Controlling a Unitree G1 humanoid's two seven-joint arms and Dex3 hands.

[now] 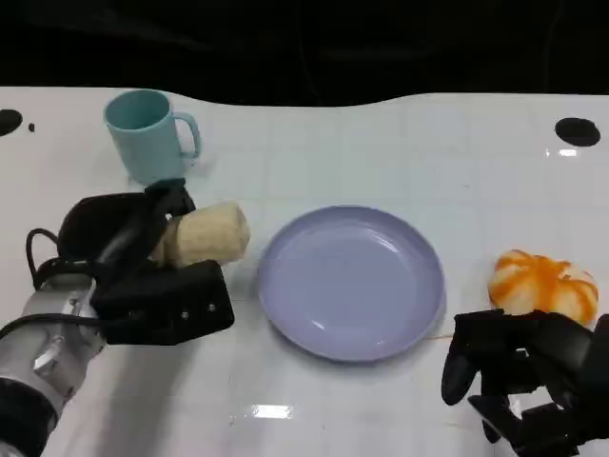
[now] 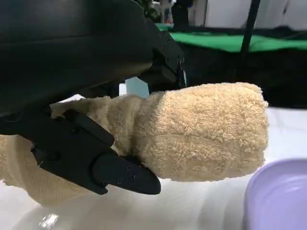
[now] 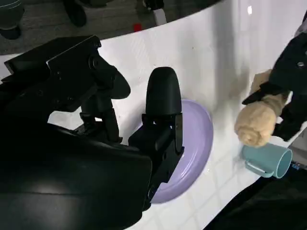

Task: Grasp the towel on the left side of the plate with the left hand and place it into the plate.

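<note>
A rolled beige towel (image 1: 207, 234) lies just left of the lavender plate (image 1: 350, 282). My left hand (image 1: 143, 271) grips the roll's left half, with fingers on its near and far sides. In the left wrist view the towel (image 2: 206, 129) sits between black fingers (image 2: 100, 163), its free end pointing at the plate rim (image 2: 278, 196). I cannot tell whether it touches the table. My right hand (image 1: 519, 381) rests at the lower right, fingers apart and holding nothing. The right wrist view shows that hand (image 3: 120, 110) before the plate (image 3: 204, 129), with the towel (image 3: 256, 127) beyond it.
A teal mug (image 1: 147, 133) stands behind my left hand, close to the towel. An orange-and-white round object (image 1: 544, 286) lies right of the plate, just past my right hand. The white table's far edge runs along the back.
</note>
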